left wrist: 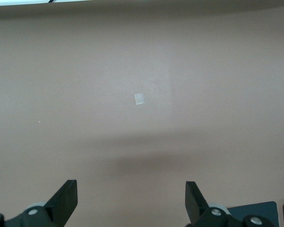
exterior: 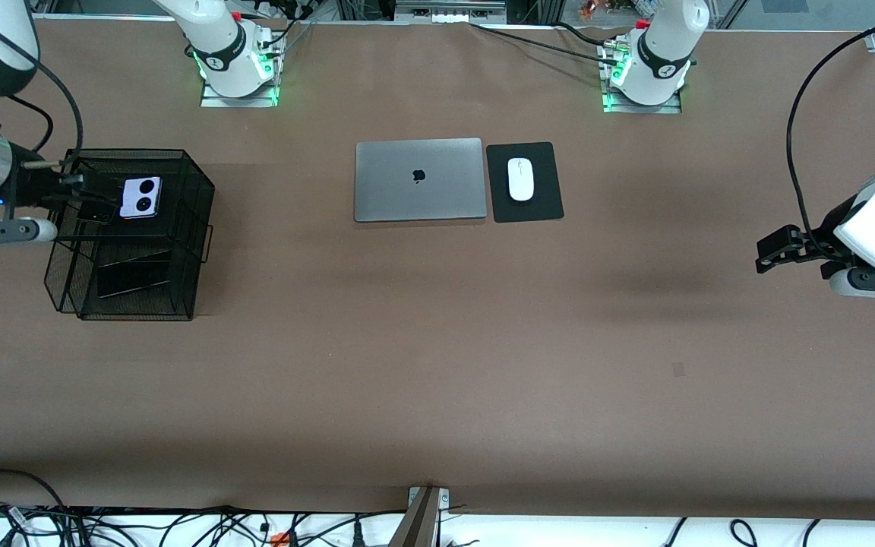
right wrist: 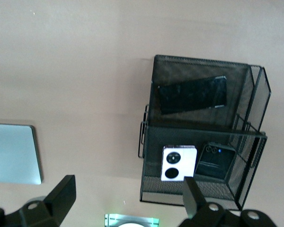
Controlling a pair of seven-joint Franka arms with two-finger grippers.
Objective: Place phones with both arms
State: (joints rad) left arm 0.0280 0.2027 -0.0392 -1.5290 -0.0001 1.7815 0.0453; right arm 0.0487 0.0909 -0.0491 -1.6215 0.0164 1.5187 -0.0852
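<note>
The brown table [exterior: 437,380] carries everything, and most of its middle is bare. At the right arm's end stands a black mesh rack [exterior: 134,235] with two levels, stepped so each level can be reached from above. Near the middle, toward the robots' bases, a closed laptop [exterior: 419,180] lies flat, and just beside it, toward the left arm's end, a black mouse pad [exterior: 524,182] bears a white mouse [exterior: 520,179].

All three phones lie in the rack: a long black phone [right wrist: 193,94] flat on the lower level, nearer the front camera, and on the upper level a small white phone [right wrist: 178,163] with two round lenses, just beside a small dark phone [right wrist: 215,162]. If the rack is where they belong, they already lie as the task wants; if they are to come out onto the table, all three remain to be moved

The right gripper [right wrist: 128,201] hangs over the rack's edge, fingers spread wide and holding nothing. The left gripper [left wrist: 131,201] hangs over bare table at its own end, likewise wide and holding nothing
</note>
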